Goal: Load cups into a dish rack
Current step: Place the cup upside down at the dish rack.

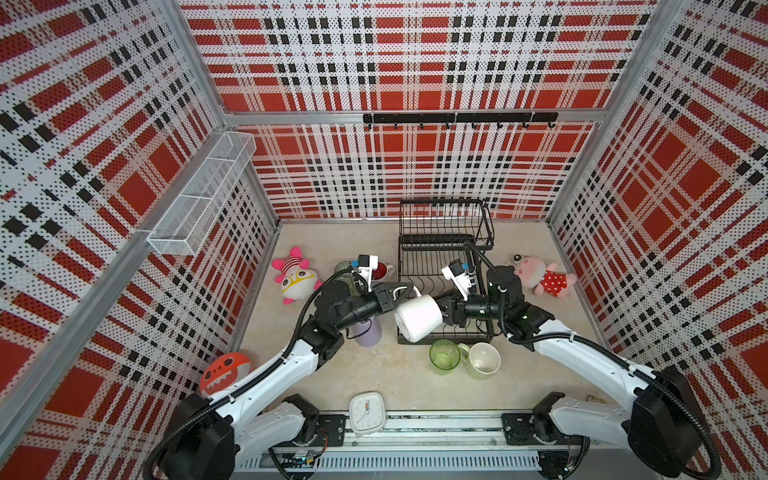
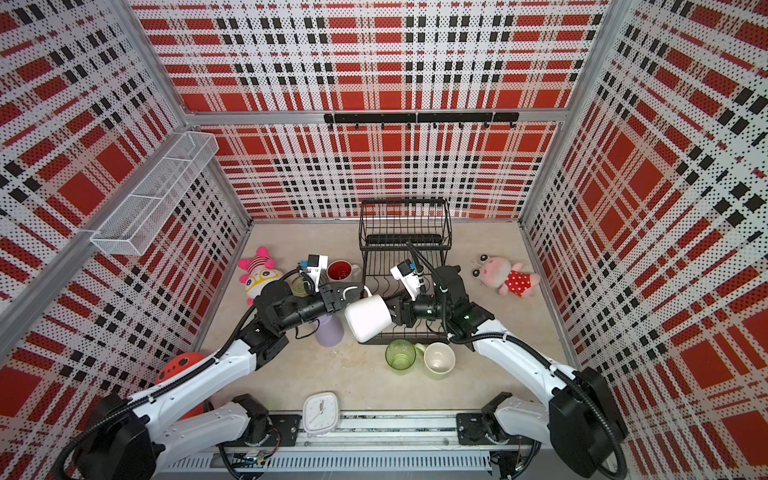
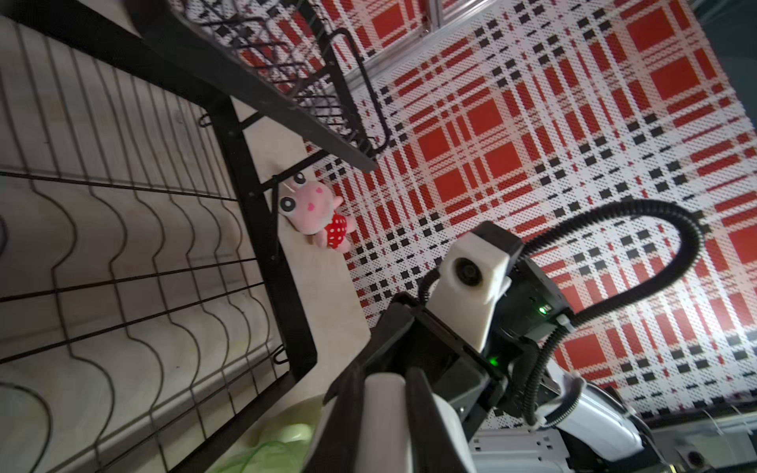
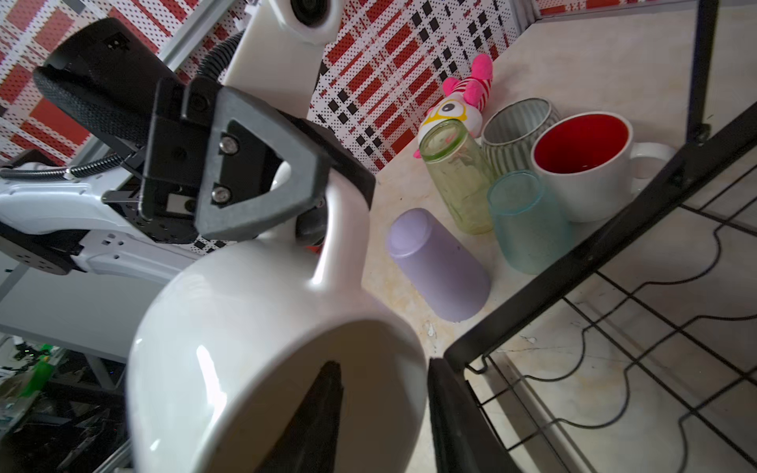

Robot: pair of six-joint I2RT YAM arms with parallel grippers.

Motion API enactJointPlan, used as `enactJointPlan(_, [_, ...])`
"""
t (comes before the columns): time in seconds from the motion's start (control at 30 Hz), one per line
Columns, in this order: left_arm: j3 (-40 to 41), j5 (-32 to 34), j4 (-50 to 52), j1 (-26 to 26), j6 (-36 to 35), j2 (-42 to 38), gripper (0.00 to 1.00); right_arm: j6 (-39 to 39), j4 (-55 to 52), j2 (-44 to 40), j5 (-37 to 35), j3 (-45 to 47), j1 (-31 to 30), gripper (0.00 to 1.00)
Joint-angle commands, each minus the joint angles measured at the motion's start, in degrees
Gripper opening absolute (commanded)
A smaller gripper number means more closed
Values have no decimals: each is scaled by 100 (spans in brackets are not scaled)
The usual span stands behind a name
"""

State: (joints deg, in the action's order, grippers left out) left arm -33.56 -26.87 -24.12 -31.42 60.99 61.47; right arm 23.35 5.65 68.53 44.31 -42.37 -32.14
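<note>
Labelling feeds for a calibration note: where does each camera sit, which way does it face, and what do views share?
Top views: high above the arm bases, looking down on left arm, right arm, dish rack, white mug.
Left wrist: on the left arm, facing rack and pink plush toy; left gripper clamps the mug's handle.
Right wrist: on the right arm, facing mug and lavender tumbler; right gripper open astride the mug's rim.
Shared: all show mug and rack.

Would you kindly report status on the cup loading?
Left gripper shut on handle of glossy white mug. Right gripper open, straddling rim. Mug airborne at front corner of black wire dish rack. Right arm overhangs rack.
</note>
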Motion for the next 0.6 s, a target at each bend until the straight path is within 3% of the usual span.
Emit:
enactJointPlan(0.0, [29,540,-305,144,238,30,0,-244,116,-51,-54,88,146,49])
enactJointPlan(0.27, [208,1386,-249,110,485,29,0,-1013,-1009,-358,-1270,-59,287,61])
enactJointPlan(0.43, [70,2270,170,-86,675,70,0,-1042,-1448,-802,-2557,-11,287,71])
enactJointPlan(0.57, [-74,2909,531,-286,918,173,0,-1060,-1682,-1190,-2988,40,279,72])
